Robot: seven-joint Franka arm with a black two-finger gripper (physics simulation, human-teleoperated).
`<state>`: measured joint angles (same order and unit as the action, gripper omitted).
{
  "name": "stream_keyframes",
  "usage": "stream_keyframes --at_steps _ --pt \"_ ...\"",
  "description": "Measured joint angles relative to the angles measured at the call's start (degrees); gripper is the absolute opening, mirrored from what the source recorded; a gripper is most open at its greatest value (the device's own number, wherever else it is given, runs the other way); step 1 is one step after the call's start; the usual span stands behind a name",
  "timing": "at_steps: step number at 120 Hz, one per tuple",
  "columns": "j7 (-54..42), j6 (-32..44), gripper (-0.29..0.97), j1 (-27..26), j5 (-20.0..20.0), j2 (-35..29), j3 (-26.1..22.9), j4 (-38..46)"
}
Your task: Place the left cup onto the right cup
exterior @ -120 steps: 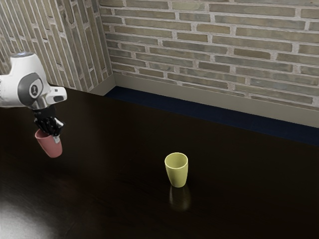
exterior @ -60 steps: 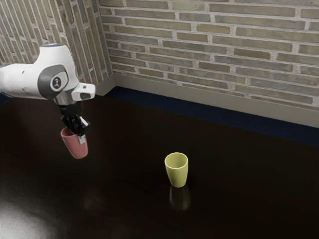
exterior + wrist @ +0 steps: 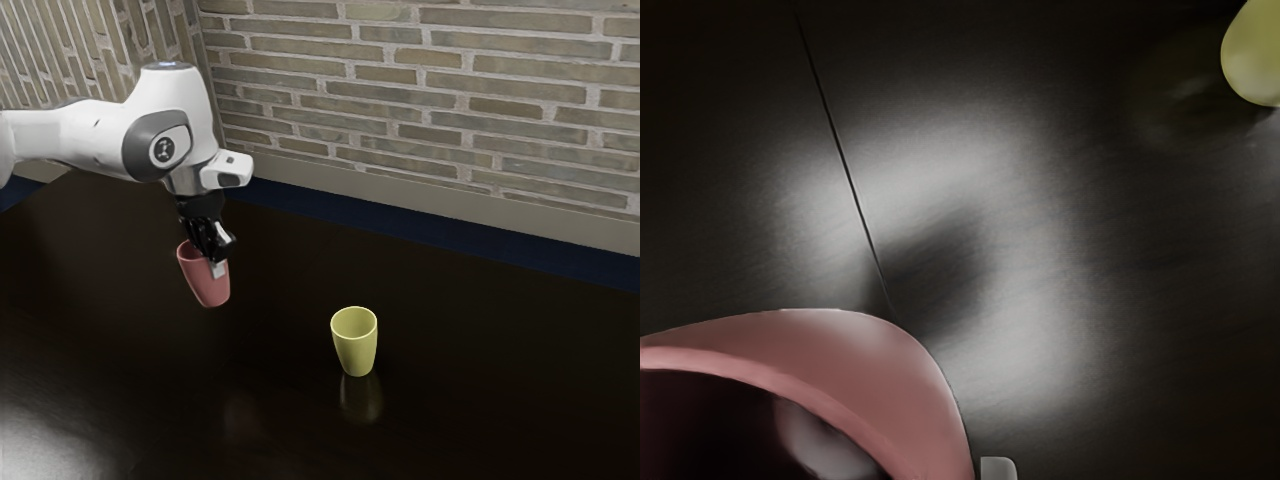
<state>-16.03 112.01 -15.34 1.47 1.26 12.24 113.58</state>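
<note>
Gripper (image 3: 216, 258) clamps the rim of the pink cup (image 3: 205, 282), holding it tilted above the glossy dark table (image 3: 500, 390). Well apart toward the exterior view's right, the yellow-green cup (image 3: 354, 340) stands upright, brick walls (image 3: 420, 90) behind.

My arm (image 3: 90, 145) reaches in from the exterior view's left, the white forearm close to level and the wrist bent straight down. The black gripper (image 3: 212, 252) hangs below the wrist, pointing at the worktop (image 3: 450, 400) and lifted well clear of it. It is clamped on the rim of the pink cup (image 3: 205, 280), which hangs slightly tilted.
</note>
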Motion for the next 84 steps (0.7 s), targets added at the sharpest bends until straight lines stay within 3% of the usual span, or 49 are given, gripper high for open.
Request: stream_keyframes --at_steps 46,84 --pt "1.8 0.4 -0.10 -5.1 0.0 3.8 -7.5 -6.7" --pt "3.5 0.9 -0.10 -6.6 -0.6 6.6 -8.9 -10.5"
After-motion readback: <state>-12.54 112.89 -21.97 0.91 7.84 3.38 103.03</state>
